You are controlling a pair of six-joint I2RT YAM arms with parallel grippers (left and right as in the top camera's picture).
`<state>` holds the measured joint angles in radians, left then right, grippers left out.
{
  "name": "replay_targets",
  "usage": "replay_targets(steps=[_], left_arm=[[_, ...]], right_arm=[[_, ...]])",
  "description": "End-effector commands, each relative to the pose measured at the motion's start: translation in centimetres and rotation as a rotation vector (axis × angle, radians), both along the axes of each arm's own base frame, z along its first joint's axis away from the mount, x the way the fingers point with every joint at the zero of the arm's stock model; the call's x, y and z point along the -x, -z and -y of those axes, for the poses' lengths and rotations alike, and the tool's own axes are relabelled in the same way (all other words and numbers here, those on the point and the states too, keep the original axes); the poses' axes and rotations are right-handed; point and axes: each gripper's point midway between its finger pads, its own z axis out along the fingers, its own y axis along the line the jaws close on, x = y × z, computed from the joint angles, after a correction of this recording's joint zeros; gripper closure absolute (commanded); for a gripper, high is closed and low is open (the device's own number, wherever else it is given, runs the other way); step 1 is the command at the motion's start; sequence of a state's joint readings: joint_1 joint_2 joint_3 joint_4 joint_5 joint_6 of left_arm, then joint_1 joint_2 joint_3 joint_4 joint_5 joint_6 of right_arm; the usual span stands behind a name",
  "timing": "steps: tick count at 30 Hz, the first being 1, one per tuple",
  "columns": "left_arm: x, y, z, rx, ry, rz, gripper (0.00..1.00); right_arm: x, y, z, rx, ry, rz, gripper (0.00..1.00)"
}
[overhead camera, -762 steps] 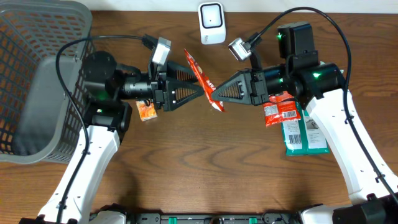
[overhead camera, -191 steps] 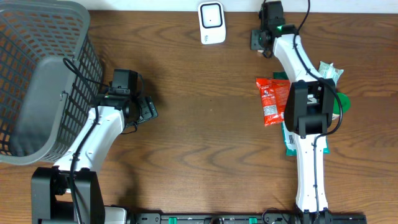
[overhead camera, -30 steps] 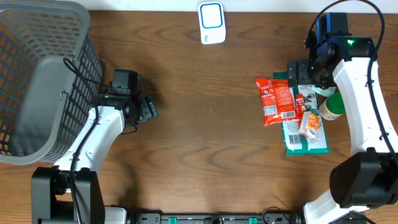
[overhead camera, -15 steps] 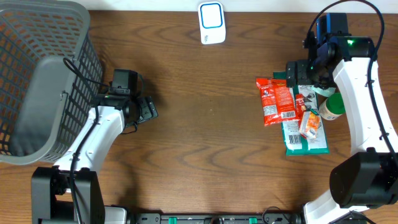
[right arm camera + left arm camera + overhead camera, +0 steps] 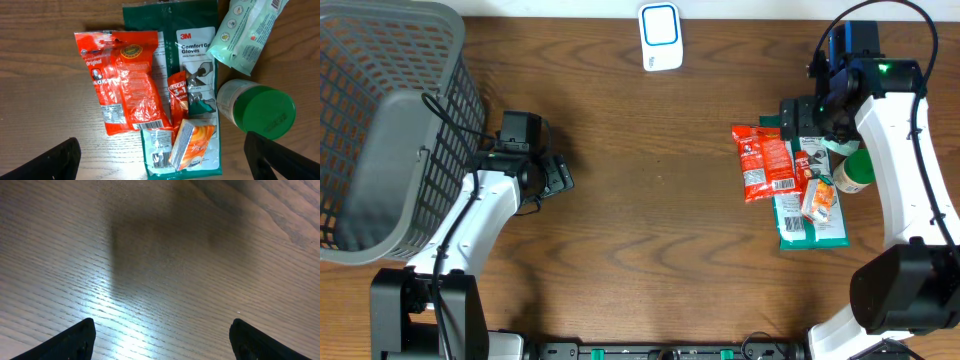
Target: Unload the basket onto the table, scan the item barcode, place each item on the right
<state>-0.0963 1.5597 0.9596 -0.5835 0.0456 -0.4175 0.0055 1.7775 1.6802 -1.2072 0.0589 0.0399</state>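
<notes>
The red snack packet (image 5: 125, 80) and its neighbours, a 3M gloves pack (image 5: 192, 47) and a green-lidded jar (image 5: 262, 112), are lying heaped on the counter (image 5: 660, 250), well to the right of the barcode scanner (image 5: 660, 37). The right gripper (image 5: 165, 161) is hovering over them, jaws gaping and holding nothing. The left gripper (image 5: 162, 340), well to the scanner's left, is gaping over bare wood. As I judge it, nothing is being scanned — picking and presenting are both waiting.

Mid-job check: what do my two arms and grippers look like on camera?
The left arm and right arm match: white shells, black joint housings, a green light on each, looping black cables. The left gripper and right gripper are black, with dark matte fingers tapering to wedges in the wrist views.
</notes>
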Motion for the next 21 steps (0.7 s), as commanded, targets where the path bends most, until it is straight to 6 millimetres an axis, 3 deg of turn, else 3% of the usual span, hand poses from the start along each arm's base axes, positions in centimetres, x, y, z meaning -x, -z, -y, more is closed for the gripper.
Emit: replay_targets(steps=[1,15,18,19,21], left_arm=[[0.4,0.6,-0.3,-0.015,0.0,-0.02,0.14],[0.4,0.6,-0.3,-0.015,0.0,-0.02,0.14],[0.4,0.6,-0.3,-0.015,0.0,-0.02,0.14],[0.4,0.6,-0.3,-0.015,0.0,-0.02,0.14],[0.4,0.6,-0.3,-0.015,0.0,-0.02,0.14]], right_arm=[[-0.2,-0.6,0.1,0.0,-0.011,0.016,0.01],[-0.2,-0.7,0.1,0.0,-0.012,0.019,0.01],[0.5,-3.6,-0.1,0.0,-0.016,0.098,0.01],[1.2,-6.1,-0.4,-0.001,-0.024,0.167,0.01],[2.2,-8.8,-0.7,-0.002,-0.032,0.246,0.01]])
